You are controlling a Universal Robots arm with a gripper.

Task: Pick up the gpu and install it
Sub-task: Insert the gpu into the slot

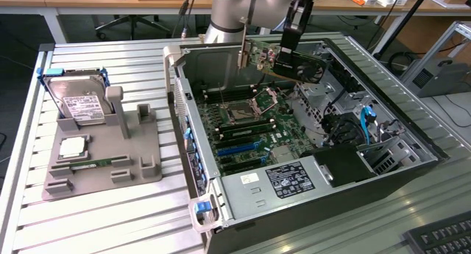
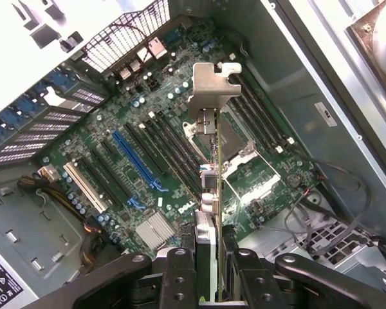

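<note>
**Inventory**

- One robot arm (image 1: pixel 228 14) with one gripper (image 1: pixel 288 44).
- One gpu (image 1: pixel 294 64).
- One open computer case (image 1: pixel 383 179), lying on its side on the slatted tabletop (image 1: pixel 110 221), with one motherboard (image 1: pixel 246 146) and one labelled power supply (image 1: pixel 283 179) inside.
- One grey holding fixture (image 1: pixel 140 155) on the tabletop, at the exterior view's left, just beside the case. It carries one hard drive (image 1: pixel 83 105) standing on edge, one square silver chip (image 1: pixel 71 147) lying flat, and one narrow green memory stick (image 1: pixel 90 165).
- One keyboard (image 1: pixel 442 240), partly visible at the lower corner on the exterior view's right.

**Gpu**

The card is a thin rectangle. Its green circuit board faces the exterior view's left, and a black cooler with a round fan covers the rest of the face. A silver metal bracket (image 1: pixel 243 50) runs along one short end.

In the wrist view the gpu (image 2: pixel 209 193) appears edge-on, as a narrow line. The bent tab of the bracket (image 2: pixel 212 90) is at the far end.

**Position**

The gpu hangs in the air, standing on its long edge. It is inside the open top of the case and above the motherboard, clear of the slots. One long blue slot (image 2: pixel 138 164) lies off to one side of the card.

**Gripper**

The gripper (image 2: pixel 209 248) is partly closed. Its two fingers (image 2: pixel 180 264) clamp the card's opposite faces near the middle of its length.
</note>
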